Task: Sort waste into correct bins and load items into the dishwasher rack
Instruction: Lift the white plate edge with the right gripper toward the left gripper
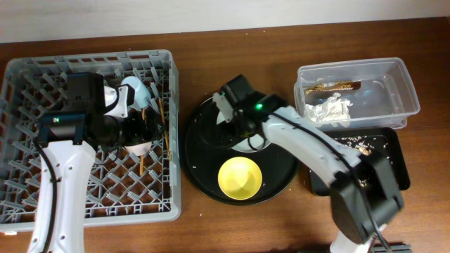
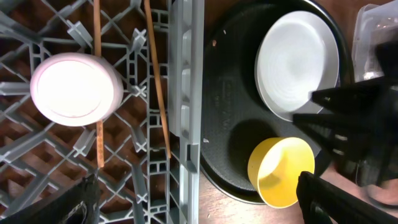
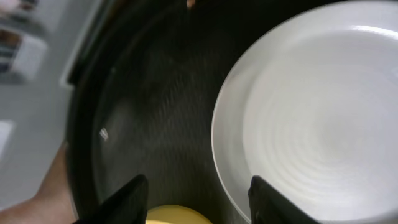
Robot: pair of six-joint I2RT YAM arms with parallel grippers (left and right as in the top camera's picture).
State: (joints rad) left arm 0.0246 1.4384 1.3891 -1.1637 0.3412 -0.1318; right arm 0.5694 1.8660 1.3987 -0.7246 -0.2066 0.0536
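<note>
Right gripper (image 3: 199, 202) is open, fingers apart, nothing held. In the right wrist view the left rim of the plate (image 3: 311, 124) lies between the two fingers, one over the round black tray (image 3: 137, 112) and one over the plate. Contact cannot be told.

The plate lies flat on the round tray, with the yellow bowl (image 1: 240, 177) just beside it on the same tray. Left gripper (image 2: 199, 208) is spread wide and empty over the dishwasher rack (image 1: 174, 176). The pink cup (image 2: 74, 90), chopsticks (image 2: 157, 87) and blue cup (image 1: 135, 93) are already in the rack.

The waste looks sorted. The napkin (image 1: 329, 109) and wrapper (image 1: 337, 87) are in the clear tub (image 1: 404, 88). The scraps (image 1: 364, 147) are in the black rectangular tray (image 1: 394, 144).

The step in hand is judged to be a plate pickup by the rim.

Risks:
- A flat plate offers little rim to pinch (the lower finger must get under it). A shallow bite could let it slip, or only be pushed across the tray.
- The bowl could be bumped or tipped if the plate slides or swings toward it.
- The left arm is parked over the rack, so a clash is possible when the plate is carried there.
- The chopsticks lie loose across the grid and could be trapped or knocked by a plate lowered onto them.
</note>
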